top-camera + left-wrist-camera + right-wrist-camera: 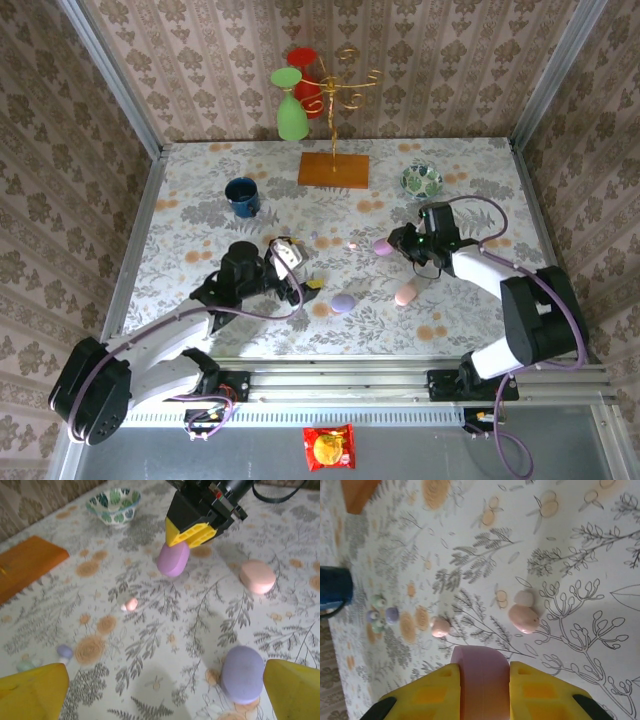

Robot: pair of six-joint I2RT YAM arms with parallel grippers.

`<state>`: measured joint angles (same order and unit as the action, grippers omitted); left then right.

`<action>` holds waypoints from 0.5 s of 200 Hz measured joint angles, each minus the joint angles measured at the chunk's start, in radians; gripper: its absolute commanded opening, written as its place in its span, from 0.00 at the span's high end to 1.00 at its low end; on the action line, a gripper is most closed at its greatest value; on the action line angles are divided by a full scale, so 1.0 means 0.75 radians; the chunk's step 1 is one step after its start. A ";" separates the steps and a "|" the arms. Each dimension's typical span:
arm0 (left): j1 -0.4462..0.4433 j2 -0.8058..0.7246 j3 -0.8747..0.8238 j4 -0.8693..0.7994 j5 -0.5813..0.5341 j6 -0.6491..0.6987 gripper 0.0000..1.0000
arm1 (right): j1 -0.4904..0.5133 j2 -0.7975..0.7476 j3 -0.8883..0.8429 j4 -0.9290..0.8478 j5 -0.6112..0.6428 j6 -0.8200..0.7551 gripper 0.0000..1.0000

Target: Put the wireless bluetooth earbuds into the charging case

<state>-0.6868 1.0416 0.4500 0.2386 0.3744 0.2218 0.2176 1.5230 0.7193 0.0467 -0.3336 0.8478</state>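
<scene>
My right gripper (484, 682) is shut on a mauve egg-shaped charging case (482, 672), held just above the table. It also shows in the top view, the gripper (390, 245) right of centre with the case (382, 246). Small earbuds lie on the cloth: a pink one (523, 618) touching a whitish one (524, 598), another pink one (440, 626) and a lilac one (392, 613). My left gripper (165, 695) is open over bare cloth, with a lilac case (242, 674) just inside its right finger (295, 690). A pink case (257, 576) lies farther off.
A blue mug (242, 196) stands at the back left and a patterned bowl (422, 180) at the back right. A gold stand on an orange wooden base (333, 168) holds green and red cups at the back centre. Walls close in three sides.
</scene>
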 measured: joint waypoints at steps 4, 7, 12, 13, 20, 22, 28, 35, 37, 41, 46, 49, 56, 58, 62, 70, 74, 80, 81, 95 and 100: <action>-0.002 0.002 0.007 -0.020 -0.006 0.004 0.00 | 0.000 0.012 0.005 -0.003 -0.004 -0.006 0.80; -0.004 0.003 0.011 -0.034 -0.010 0.007 0.00 | 0.000 0.021 0.009 -0.004 -0.006 -0.011 0.80; -0.009 0.008 0.020 -0.057 -0.019 0.012 0.00 | 0.000 0.037 0.017 -0.004 -0.011 -0.014 0.80; -0.009 0.008 0.021 -0.060 -0.021 0.014 0.00 | 0.000 0.040 0.019 -0.004 -0.012 -0.015 0.80; -0.013 0.015 0.033 -0.086 -0.031 0.019 0.00 | 0.000 0.064 0.035 -0.003 -0.020 -0.019 0.80; -0.015 0.017 0.037 -0.095 -0.034 0.021 0.00 | 0.000 0.071 0.040 -0.003 -0.022 -0.020 0.80; -0.019 0.021 0.046 -0.118 -0.044 0.025 0.00 | 0.000 0.092 0.056 -0.002 -0.024 -0.023 0.79; -0.023 0.027 0.055 -0.139 -0.052 0.027 0.00 | 0.000 0.117 0.077 -0.002 -0.027 -0.026 0.79; -0.025 0.029 0.058 -0.147 -0.056 0.029 0.00 | 0.000 0.124 0.083 -0.002 -0.030 -0.027 0.80; -0.027 0.033 0.065 -0.162 -0.062 0.031 0.00 | 0.000 0.139 0.097 0.000 -0.032 -0.028 0.79; -0.030 0.038 0.071 -0.177 -0.068 0.034 0.00 | 0.000 0.158 0.113 0.003 -0.035 -0.032 0.79; -0.034 0.041 0.074 -0.186 -0.072 0.035 0.00 | 0.000 0.170 0.123 0.004 -0.039 -0.033 0.79; -0.037 0.049 0.079 -0.205 -0.080 0.036 0.00 | 0.000 0.199 0.146 0.008 -0.048 -0.037 0.78; -0.038 0.050 0.080 -0.209 -0.082 0.036 0.00 | 0.000 0.207 0.154 0.009 -0.048 -0.038 0.78; -0.041 0.054 0.083 -0.220 -0.087 0.036 0.00 | 0.000 0.222 0.165 0.009 -0.052 -0.041 0.78; -0.045 0.062 0.086 -0.239 -0.094 0.036 0.00 | 0.000 0.254 0.192 0.011 -0.055 -0.045 0.78; -0.045 0.065 0.089 -0.251 -0.099 0.036 0.00 | 0.000 0.268 0.204 0.011 -0.056 -0.047 0.78; -0.049 0.069 0.090 -0.265 -0.105 0.036 0.00 | 0.000 0.291 0.225 0.010 -0.057 -0.051 0.77; -0.050 0.070 0.091 -0.270 -0.107 0.036 0.00 | 0.000 0.294 0.227 0.010 -0.058 -0.051 0.77; -0.056 0.083 0.097 -0.304 -0.122 0.036 0.00 | 0.000 0.339 0.277 0.008 -0.067 -0.056 0.75; -0.060 0.088 0.103 -0.322 -0.128 0.036 0.00 | 0.000 0.354 0.296 0.008 -0.067 -0.058 0.74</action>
<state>-0.7319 1.1076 0.5270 -0.0032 0.2783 0.2485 0.2176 1.7885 0.9409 0.0528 -0.3840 0.8043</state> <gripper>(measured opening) 0.999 0.242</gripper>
